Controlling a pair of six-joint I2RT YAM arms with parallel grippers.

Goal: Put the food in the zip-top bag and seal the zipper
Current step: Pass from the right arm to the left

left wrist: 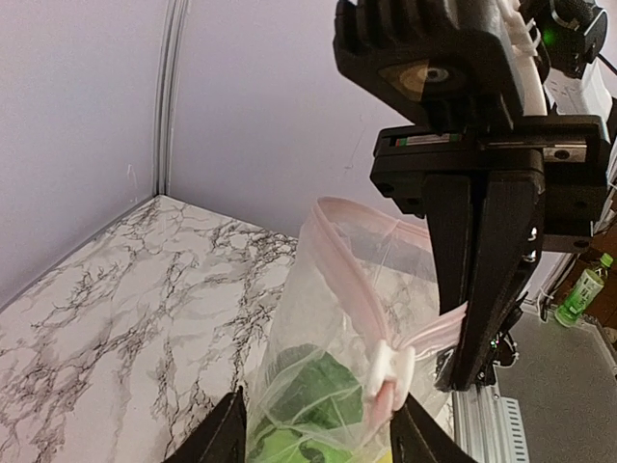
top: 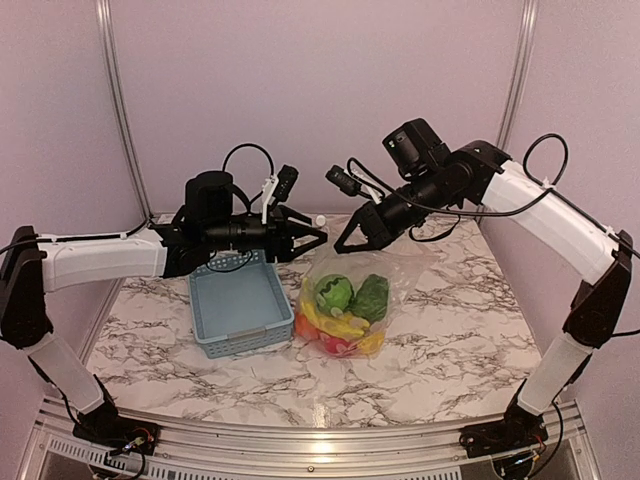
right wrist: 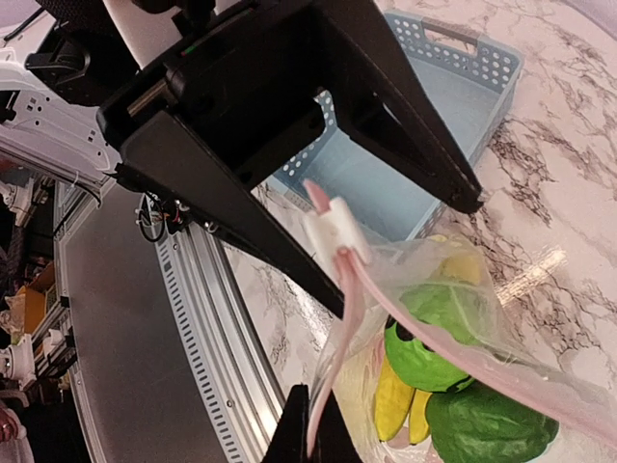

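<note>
The zip-top bag (top: 402, 272) is propped on the tabletop (top: 450, 345) right of the basket (top: 238, 300), with the food (top: 340, 300) inside. The zipper (left wrist: 352, 289) is pinched in the clenched jaws of the right gripper (right wrist: 310, 400); the slider tab (left wrist: 388, 376) is flanked by the released jaws of the left gripper (left wrist: 320, 400). The label of a green bottle (left wrist: 583, 294) is too small to be read

In zip-top bag (top: 398, 272), on table (top: 455, 335): food (top: 335, 293). At bag's 9 o'clock, just beside: basket (top: 236, 300). Along 12 o'clock edge: zipper (left wrist: 349, 277).

One zip-top bag (top: 398, 268), one zipper (left wrist: 348, 280), one slider tab (left wrist: 388, 376), one mesh basket (top: 240, 345), two green pieces (top: 334, 293)
</note>
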